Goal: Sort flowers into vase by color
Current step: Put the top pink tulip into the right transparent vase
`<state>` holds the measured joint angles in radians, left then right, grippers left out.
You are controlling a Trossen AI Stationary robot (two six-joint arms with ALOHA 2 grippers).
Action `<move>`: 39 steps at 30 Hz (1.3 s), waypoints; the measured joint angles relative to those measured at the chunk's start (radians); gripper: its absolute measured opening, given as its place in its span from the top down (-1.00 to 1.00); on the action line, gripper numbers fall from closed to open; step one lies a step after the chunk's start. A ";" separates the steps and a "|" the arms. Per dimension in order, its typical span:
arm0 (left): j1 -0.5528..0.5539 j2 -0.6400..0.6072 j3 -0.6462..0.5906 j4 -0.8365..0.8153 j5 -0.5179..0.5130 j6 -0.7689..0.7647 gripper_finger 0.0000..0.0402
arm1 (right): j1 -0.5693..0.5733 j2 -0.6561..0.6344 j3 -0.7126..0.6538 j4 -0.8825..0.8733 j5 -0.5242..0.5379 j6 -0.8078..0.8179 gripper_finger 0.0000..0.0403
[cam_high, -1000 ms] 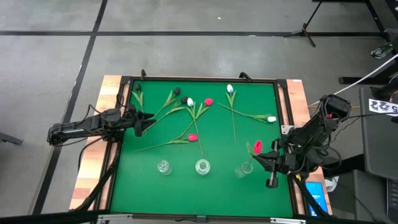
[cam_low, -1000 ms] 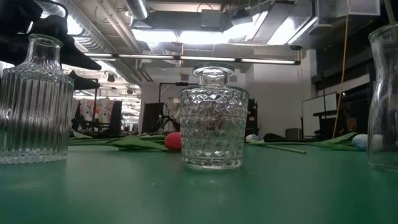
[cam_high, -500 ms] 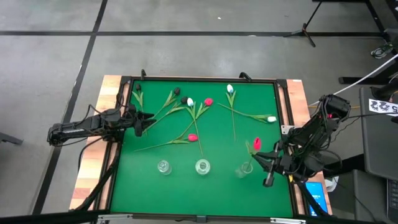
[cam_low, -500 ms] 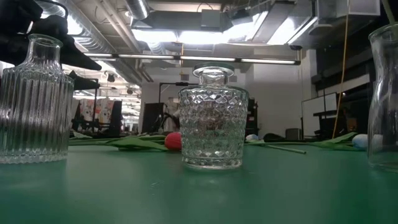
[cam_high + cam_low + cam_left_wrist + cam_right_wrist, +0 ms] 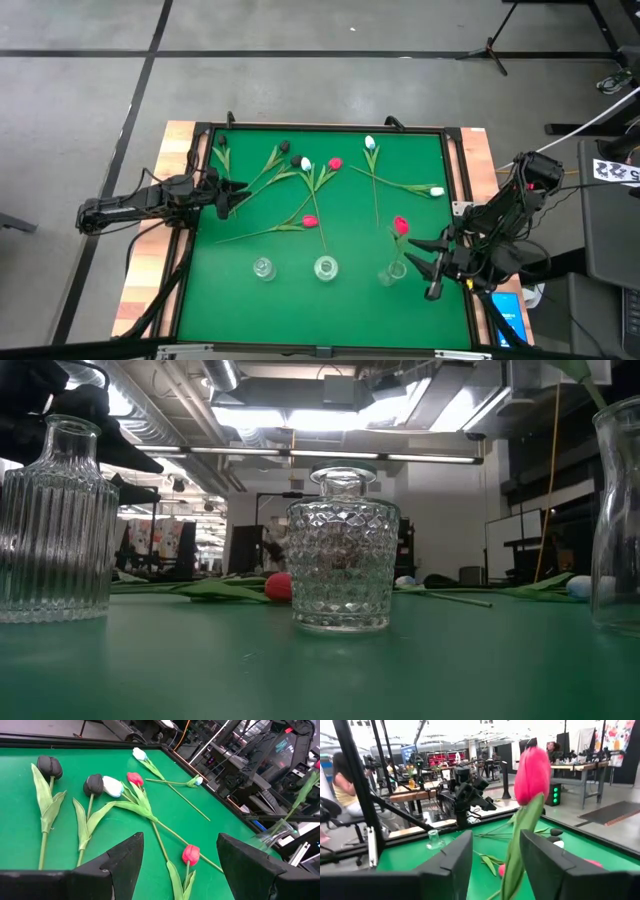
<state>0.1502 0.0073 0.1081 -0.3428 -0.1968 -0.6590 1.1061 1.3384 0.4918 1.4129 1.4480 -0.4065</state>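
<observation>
A red flower (image 5: 401, 225) stands with its stem's lower end in the right one of three glass vases (image 5: 393, 272), leaning on the rim. My right gripper (image 5: 425, 262) is open just right of that vase. In the right wrist view the stem (image 5: 512, 855) rises between its two fingers, close to one, with the pink-red bud (image 5: 532, 767) above. Several more flowers lie on the green mat: black (image 5: 284, 146), white (image 5: 370, 142), red (image 5: 310, 220). My left gripper (image 5: 232, 190) waits open at the table's left edge.
The middle vase (image 5: 326, 267) and the left vase (image 5: 263, 268) stand in a row near the front edge. The low view shows them as a faceted vase (image 5: 342, 550) and a ribbed one (image 5: 55, 525). A raised frame (image 5: 455, 180) borders the mat.
My right gripper has opened and let go of the red flower's stem, its wrist turning a little. The flower's head has swung toward the table's left and far side, while its lower end has stayed in the right vase. A bit of green stem now shows above that vase in the low view.
</observation>
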 joint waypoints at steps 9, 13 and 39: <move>0.000 0.000 0.000 0.000 -0.011 0.007 -0.23 | -0.017 -0.135 0.227 0.097 0.019 -0.616 0.16; 0.000 0.000 0.000 0.000 -0.011 0.006 -0.23 | -0.082 -0.192 0.424 0.094 0.123 -1.032 0.16; 0.000 0.000 0.000 0.000 0.002 -0.020 -0.23 | -0.621 -0.156 1.369 -1.735 -0.913 -0.463 0.15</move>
<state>0.1501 0.0074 0.1081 -0.3431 -0.1947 -0.6790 0.4853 1.1820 1.8605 -0.3223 0.5355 -0.8699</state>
